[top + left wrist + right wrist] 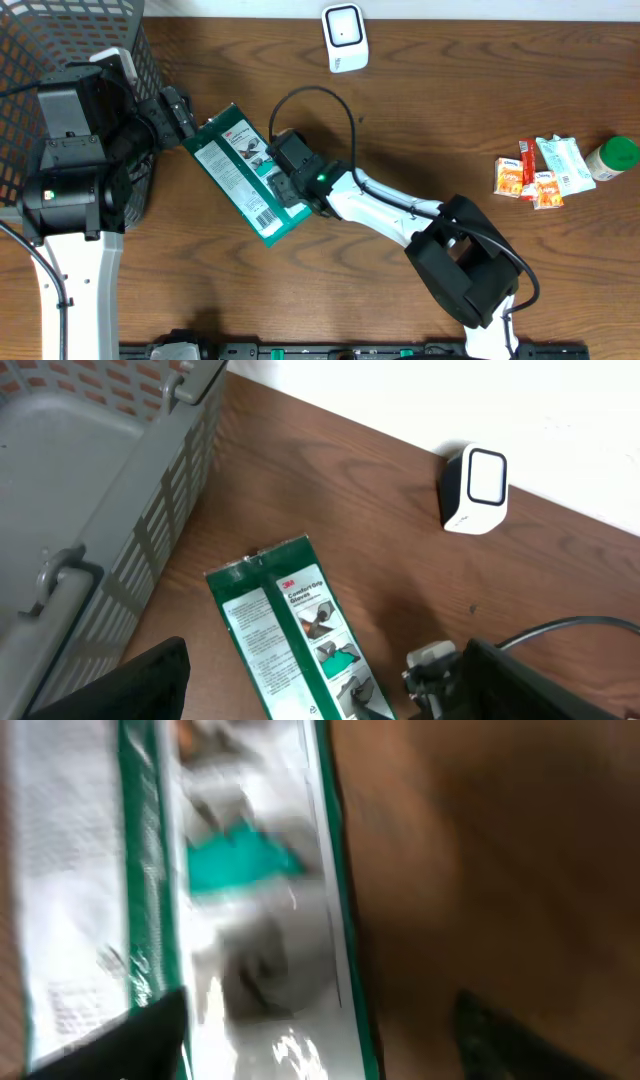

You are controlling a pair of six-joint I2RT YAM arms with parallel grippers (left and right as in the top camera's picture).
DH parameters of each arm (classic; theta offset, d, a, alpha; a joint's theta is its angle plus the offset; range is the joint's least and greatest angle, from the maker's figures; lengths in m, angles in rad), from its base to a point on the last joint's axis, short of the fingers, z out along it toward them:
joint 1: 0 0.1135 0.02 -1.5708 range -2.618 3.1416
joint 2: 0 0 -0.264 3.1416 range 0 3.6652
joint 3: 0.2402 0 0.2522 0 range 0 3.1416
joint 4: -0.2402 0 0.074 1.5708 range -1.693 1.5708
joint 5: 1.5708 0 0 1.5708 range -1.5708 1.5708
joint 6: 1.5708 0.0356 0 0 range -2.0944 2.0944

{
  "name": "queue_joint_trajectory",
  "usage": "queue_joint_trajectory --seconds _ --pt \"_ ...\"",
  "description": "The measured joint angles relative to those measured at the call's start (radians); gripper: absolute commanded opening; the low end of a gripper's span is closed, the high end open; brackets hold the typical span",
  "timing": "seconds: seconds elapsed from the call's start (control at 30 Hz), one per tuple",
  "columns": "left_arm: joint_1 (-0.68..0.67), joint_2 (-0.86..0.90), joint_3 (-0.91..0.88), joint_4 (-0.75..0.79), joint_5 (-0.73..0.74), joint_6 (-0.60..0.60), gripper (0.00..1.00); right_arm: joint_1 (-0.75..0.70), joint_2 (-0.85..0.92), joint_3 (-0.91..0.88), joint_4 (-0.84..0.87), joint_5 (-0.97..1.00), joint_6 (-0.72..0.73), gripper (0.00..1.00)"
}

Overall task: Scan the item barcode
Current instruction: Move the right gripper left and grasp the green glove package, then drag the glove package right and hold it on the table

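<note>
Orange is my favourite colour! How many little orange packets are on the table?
2. One small orange-and-white packet lies near the table's right edge; the second sits just right of it. More may hide in that small pile.

the left end of the table (200,300) is taken up by a mesh basket (40,40), with the left arm (75,150) crowded against it. the middle is blocked by a flat packet (235,165), the right arm (390,205) reaching onto it and a cable (351,125) looped beside. bare wood is left between the scanner (344,38) at the far edge and the cartons (530,175), which are clustered by a green-capped bottle (612,157) at the right.
</note>
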Motion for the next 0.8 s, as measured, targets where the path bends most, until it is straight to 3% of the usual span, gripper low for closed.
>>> queue_joint_trajectory --seconds 0.27,0.6,0.73,0.8 --pt "0.0 0.0 0.0 0.0 0.0 0.0 0.87 0.0 -0.004 0.0 0.17 -0.008 -0.02 0.99" --pt "0.0 0.0 0.0 0.0 0.0 0.0 0.87 0.0 0.076 0.0 0.3 -0.069 -0.018 0.99" --pt "0.0 0.0 0.0 0.0 0.0 0.0 0.87 0.0 0.104 -0.002 0.244 -0.086 -0.031 0.78" --pt "0.0 0.0 0.0 0.0 0.0 0.0 0.87 0.0 0.103 0.004 0.175 -0.086 -0.039 0.57"
